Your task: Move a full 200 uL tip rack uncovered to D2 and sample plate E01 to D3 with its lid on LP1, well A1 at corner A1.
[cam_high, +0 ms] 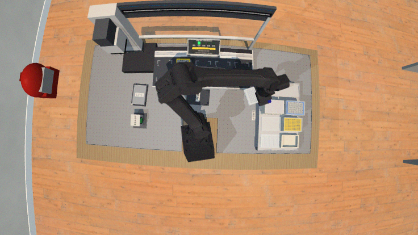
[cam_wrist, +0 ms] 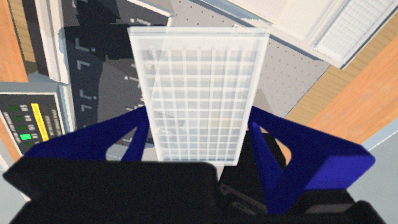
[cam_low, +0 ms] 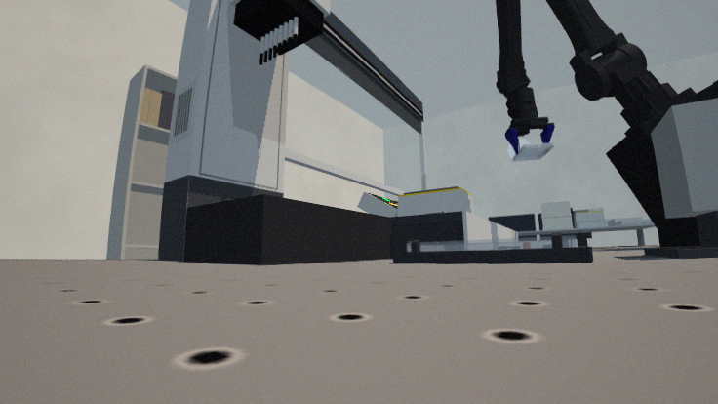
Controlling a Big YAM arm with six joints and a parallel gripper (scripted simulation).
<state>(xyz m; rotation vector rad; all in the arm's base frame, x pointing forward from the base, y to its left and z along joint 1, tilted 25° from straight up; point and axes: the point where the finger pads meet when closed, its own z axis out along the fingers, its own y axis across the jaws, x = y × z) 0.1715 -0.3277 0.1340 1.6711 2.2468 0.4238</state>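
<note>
My gripper (cam_high: 258, 98) is shut on a clear-lidded plate with a grid of wells. I hold it high in the air, just off the far left corner of the SHELF (cam_high: 279, 116). In the wrist view the plate (cam_wrist: 200, 95) sits between the blue fingers, with the dark deck below it at the left. The low side view shows the plate (cam_low: 533, 149) tilted under the fingers (cam_low: 529, 137). A rack with a yellow label (cam_high: 183, 60) stands on the deck. Lid park LP1 (cam_high: 139, 94) is empty.
The SHELF holds a blue rack (cam_high: 295, 107), a yellow rack (cam_high: 292, 124), a cream reservoir (cam_high: 289, 141) and three white covered items (cam_high: 270, 123); its far end (cam_high: 289, 90) looks bare. The READY key (cam_high: 137, 120) is near LP1. The gantry (cam_high: 192, 8) spans the deck.
</note>
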